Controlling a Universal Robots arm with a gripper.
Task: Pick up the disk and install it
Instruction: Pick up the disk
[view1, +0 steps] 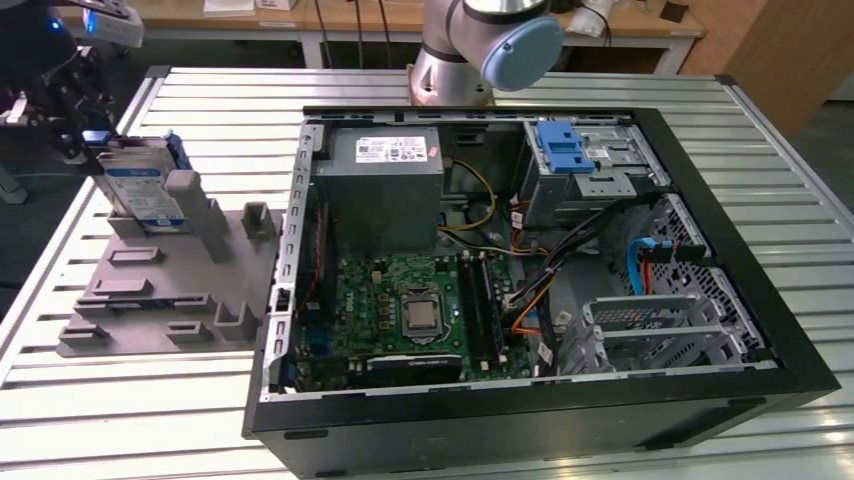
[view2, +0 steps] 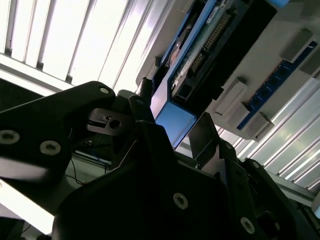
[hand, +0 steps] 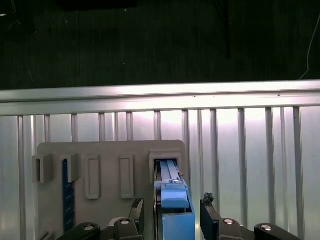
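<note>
The disk (view1: 140, 185) stands on edge in the grey holder (view1: 160, 290) at the left of the exterior view. The holder rests on the slatted surface (view1: 134, 400) beside the open computer case (view1: 747, 330). My jaws are open and straddle the disk's upper end. At bottom centre of the first wrist view it sits between my fingertips (hand: 207, 200), with a thin gap on each side. Its long axis seems to run straight away from me, down into the slot, so its flat faces meet my pads.

Table (view1: 134, 400) ribbed bright metal; holder (view1: 147, 290) matt grey plastic; disk (view1: 140, 187) with smooth blue plastic rails
</note>
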